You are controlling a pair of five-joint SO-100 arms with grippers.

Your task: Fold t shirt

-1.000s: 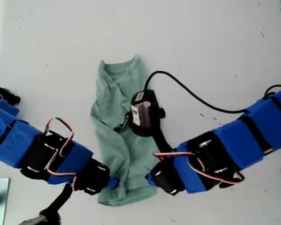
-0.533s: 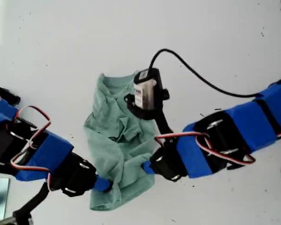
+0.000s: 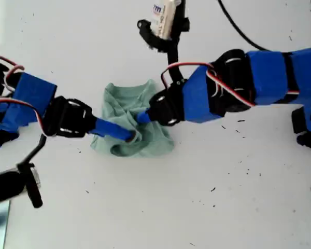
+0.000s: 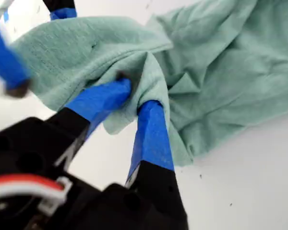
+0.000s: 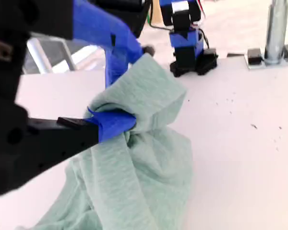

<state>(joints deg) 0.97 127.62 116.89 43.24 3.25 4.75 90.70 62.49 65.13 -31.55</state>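
Exterior view: t shirt (image 3: 125, 111) lay bunched on the table (image 3: 223, 197).
My first gripper (image 4: 134, 93) and my second gripper (image 5: 117, 122) each had fingers pinching its cloth.

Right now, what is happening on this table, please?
Two blue SO-100 arms are folding a pale sage-green t shirt on a white table. My first gripper is shut on a bunched fold of the cloth, and my second gripper pinches another raised fold. In the exterior view both grippers meet over the shirt, one coming from that view's left and one from its right. The shirt lies crumpled in a compact heap, not yet a neat fold.
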